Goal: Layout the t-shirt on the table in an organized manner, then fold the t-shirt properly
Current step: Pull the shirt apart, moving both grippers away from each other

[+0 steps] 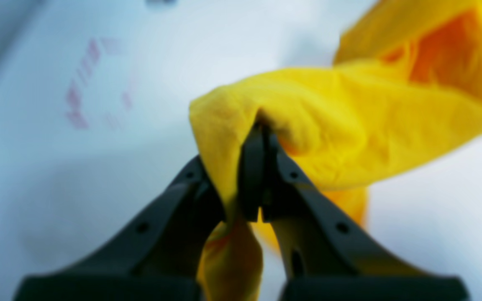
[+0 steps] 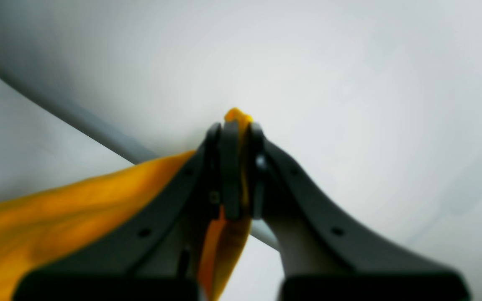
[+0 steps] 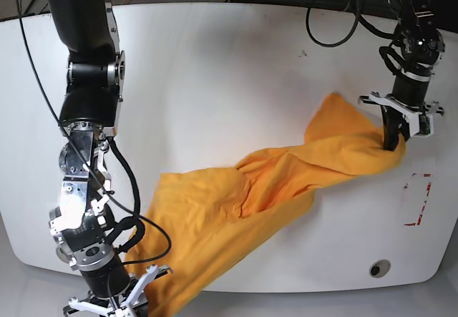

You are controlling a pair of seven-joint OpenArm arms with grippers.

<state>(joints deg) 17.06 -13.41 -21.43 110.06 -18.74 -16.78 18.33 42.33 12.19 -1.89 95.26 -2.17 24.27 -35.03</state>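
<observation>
No readable text, labels or numbers; the table (image 3: 215, 66) bears only a red outline mark (image 3: 421, 201).

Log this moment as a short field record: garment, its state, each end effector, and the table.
garment: orange-yellow t-shirt
state: bunched and twisted, stretched diagonally, not laid flat, not folded
left end effector: shut on the t-shirt, near the red mark
right end effector: shut on the t-shirt, at the table's front edge
table: glossy white, grey grommet hole near front
</observation>
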